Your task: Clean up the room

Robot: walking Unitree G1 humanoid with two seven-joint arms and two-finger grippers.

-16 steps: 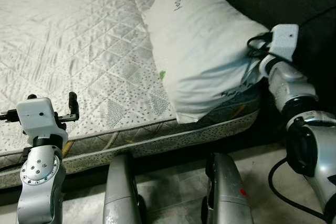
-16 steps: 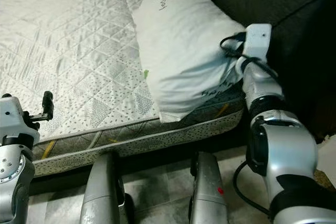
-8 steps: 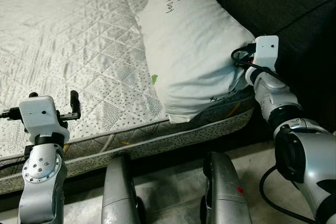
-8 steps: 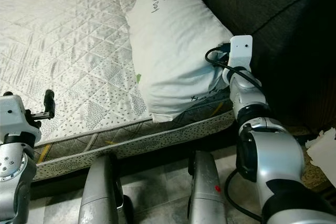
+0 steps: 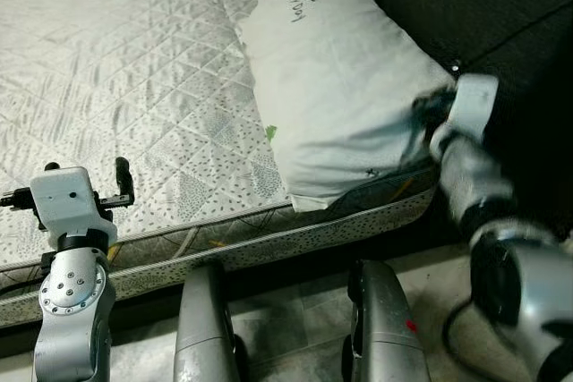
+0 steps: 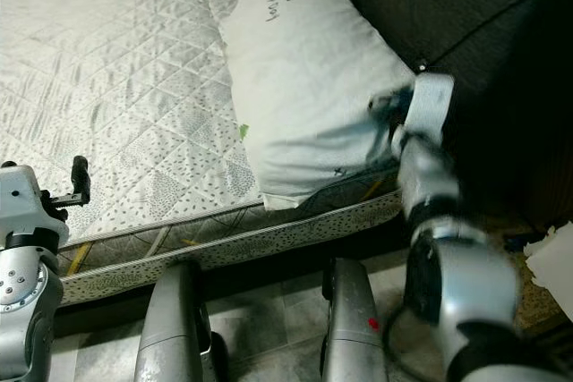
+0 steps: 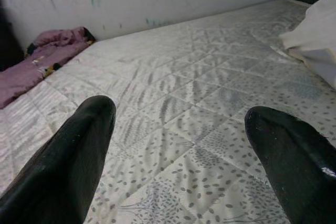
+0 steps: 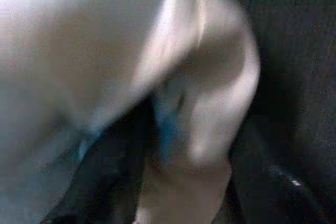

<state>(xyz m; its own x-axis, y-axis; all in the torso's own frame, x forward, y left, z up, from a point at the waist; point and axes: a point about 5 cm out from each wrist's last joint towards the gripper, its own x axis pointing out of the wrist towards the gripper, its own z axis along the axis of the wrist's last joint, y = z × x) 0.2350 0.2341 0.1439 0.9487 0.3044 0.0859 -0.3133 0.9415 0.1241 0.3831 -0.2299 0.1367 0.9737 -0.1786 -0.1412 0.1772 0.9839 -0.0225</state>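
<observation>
A white pillow (image 5: 340, 87) with handwriting near its far end lies on the right-hand corner of the quilted mattress (image 5: 134, 60), overhanging the front edge a little. My right gripper (image 5: 421, 121) is at the pillow's right side, motion-blurred, shut on a bunched fold of the pillow (image 8: 173, 93). My left gripper (image 7: 178, 114) is open and holds nothing. It hovers low over the mattress's near edge at the left (image 5: 86, 169), far from the pillow.
A dark upholstered surface (image 5: 501, 6) rises right behind the pillow and my right arm. Pink clothing (image 7: 47, 56) lies at the mattress's far end by a white wall. My legs (image 5: 206, 328) stand on tiled floor against the mattress. White paper (image 6: 551, 261) lies on the floor at the right.
The camera has shifted slightly. My right arm has swung a little rightward and is now blurred, still at the pillow's right edge. The left arm has stayed put.
</observation>
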